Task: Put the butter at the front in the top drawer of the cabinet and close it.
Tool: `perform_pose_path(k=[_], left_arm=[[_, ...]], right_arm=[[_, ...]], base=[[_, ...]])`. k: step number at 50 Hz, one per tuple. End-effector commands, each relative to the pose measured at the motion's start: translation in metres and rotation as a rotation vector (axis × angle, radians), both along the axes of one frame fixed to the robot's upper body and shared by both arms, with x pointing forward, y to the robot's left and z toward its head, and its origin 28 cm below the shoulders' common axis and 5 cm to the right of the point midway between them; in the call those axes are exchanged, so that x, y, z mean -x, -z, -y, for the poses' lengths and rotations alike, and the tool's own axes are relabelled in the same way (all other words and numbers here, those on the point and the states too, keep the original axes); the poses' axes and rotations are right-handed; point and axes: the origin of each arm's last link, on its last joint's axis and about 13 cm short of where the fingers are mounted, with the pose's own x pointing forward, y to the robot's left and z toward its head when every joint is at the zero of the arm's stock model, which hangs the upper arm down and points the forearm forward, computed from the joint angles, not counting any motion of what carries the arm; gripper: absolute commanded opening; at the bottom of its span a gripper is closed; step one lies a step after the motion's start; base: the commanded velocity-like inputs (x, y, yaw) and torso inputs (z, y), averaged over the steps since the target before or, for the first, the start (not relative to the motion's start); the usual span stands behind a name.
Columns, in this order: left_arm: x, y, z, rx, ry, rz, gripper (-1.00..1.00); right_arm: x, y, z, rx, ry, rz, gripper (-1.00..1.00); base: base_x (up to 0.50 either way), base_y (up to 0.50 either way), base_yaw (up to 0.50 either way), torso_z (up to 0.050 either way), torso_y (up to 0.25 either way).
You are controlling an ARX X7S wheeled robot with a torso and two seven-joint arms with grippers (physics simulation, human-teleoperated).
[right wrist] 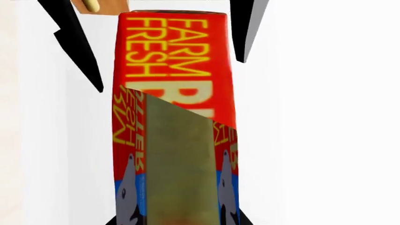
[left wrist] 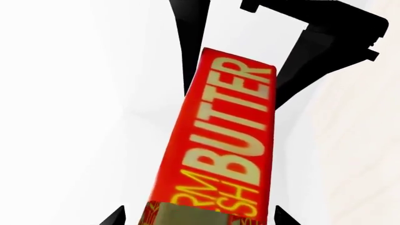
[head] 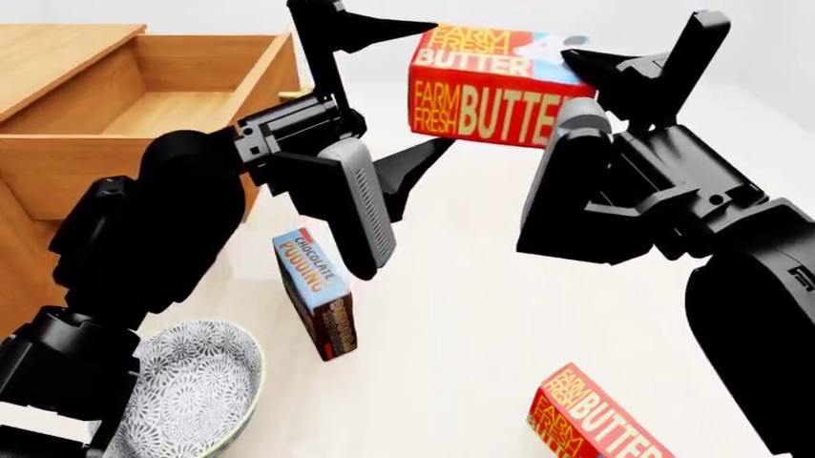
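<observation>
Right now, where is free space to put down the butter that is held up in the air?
The open top drawer shows a bare wooden floor. The white surface between the pudding box and the second butter box is also free. Around the bowl and left arm it is crowded.

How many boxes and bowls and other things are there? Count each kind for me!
Butter boxes: 2 (one held up, one on the table)
Chocolate pudding box: 1
Patterned bowl: 1
Wooden cabinet: 1
Total: 5
</observation>
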Motion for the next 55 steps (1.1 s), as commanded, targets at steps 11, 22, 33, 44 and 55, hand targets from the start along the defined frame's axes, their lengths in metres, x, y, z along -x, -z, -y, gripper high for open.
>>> perform_pose_path(k=[11,22,33,44,55], left_arm=[[-0.001,-0.006,0.004,0.006,0.015,0.017,1.0],[0.0,-0.005,0.009,0.01,0.041,0.017,1.0],[0.002,-0.003,0.013,0.011,0.077,0.02,1.0],[0.003,-0.002,0.013,0.017,0.089,0.023,-1.0],[0.003,-0.006,0.016,0.054,0.119,0.061,-1.0]], right_arm=[[0.008,-0.014,0.0,0.012,-0.001,0.15,-1.0],[0.007,-0.011,-0.002,0.011,-0.012,0.141,-1.0],[0.005,-0.009,-0.001,0.006,-0.011,0.129,-1.0],[0.008,-0.01,-0.004,-0.007,-0.033,0.128,-1.0],[0.014,-0.012,-0.004,-0.018,-0.048,0.123,-1.0]], base=[[0.0,0.0,0.0,0.001,0.002],[0.0,0.0,0.0,0.0,0.001],[0.0,0.0,0.0,0.001,0.001],[0.0,0.0,0.0,0.0,0.001],[0.0,0.0,0.0,0.001,0.002]])
